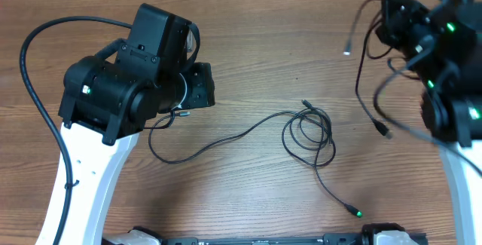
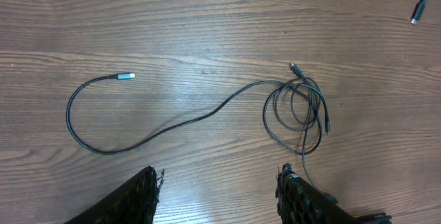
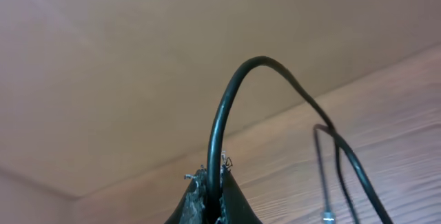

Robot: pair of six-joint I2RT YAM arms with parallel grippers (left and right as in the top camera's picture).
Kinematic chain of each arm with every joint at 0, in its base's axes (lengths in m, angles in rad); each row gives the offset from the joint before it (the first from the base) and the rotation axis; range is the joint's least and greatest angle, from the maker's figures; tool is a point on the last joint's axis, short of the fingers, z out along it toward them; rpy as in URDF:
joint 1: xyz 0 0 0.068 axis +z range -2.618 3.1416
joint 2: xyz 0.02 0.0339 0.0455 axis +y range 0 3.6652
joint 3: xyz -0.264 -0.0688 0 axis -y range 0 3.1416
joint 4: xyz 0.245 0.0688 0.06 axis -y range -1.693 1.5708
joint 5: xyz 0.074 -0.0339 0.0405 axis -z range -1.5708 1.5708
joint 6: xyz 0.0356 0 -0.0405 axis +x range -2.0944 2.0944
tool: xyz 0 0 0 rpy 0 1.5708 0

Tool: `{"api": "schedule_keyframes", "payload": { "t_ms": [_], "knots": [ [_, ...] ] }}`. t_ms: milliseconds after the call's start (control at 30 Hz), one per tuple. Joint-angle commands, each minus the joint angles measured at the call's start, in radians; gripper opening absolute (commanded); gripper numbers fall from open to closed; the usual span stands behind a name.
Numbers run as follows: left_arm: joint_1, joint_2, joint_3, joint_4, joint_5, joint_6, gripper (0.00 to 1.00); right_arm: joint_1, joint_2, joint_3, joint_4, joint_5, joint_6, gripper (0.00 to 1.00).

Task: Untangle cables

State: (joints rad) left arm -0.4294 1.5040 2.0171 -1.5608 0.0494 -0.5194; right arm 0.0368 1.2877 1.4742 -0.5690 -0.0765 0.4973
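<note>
Overhead: knotted cables (image 1: 305,130) lie mid-tabletop (image 1: 248,34), with the long strand running left-right toward the left gripper (image 2: 218,174), which is spread, empty and nearer that strand. Right gripper (image 3: 212,182) is clenched on another cable (image 3: 227,93), up at far right.

No text, label, brand mark, number or sign is legible in any of the three views.
</note>
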Motion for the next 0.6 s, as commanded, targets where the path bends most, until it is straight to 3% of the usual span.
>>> {"api": "schedule_keyframes", "payload": {
  "t_ms": [0, 233, 267, 367, 433, 467, 500, 567],
  "knots": [
    [0.003, 0.006, 0.015, -0.003, 0.003, 0.019, 0.57, -0.033, 0.101, 0.025, 0.046, 0.084, -0.089, 0.04],
    [0.003, 0.006, 0.015, -0.005, 0.003, 0.018, 0.58, -0.212, 0.309, 0.025, 0.191, 0.016, -0.082, 0.04],
    [0.003, 0.006, 0.015, -0.005, 0.003, 0.018, 0.57, -0.245, 0.34, 0.025, 0.204, -0.011, -0.082, 0.08],
    [0.003, 0.006, 0.015, -0.005, 0.003, 0.018, 0.57, -0.328, 0.422, 0.025, 0.203, -0.05, -0.076, 0.37],
    [0.003, 0.006, 0.015, -0.004, 0.003, 0.018, 0.58, -0.378, 0.478, 0.025, 0.174, -0.071, -0.076, 0.51],
    [0.003, 0.006, 0.015, -0.004, 0.003, 0.018, 0.58, -0.398, 0.5, 0.025, 0.154, -0.076, -0.076, 0.71],
    [0.003, 0.007, 0.015, -0.003, 0.003, 0.018, 0.58, -0.418, 0.523, 0.025, 0.127, -0.076, -0.076, 0.81],
    [0.003, 0.007, 0.015, 0.001, 0.003, 0.018, 0.58, -0.449, 0.557, 0.025, 0.084, -0.075, -0.08, 0.91]
  ]
}}
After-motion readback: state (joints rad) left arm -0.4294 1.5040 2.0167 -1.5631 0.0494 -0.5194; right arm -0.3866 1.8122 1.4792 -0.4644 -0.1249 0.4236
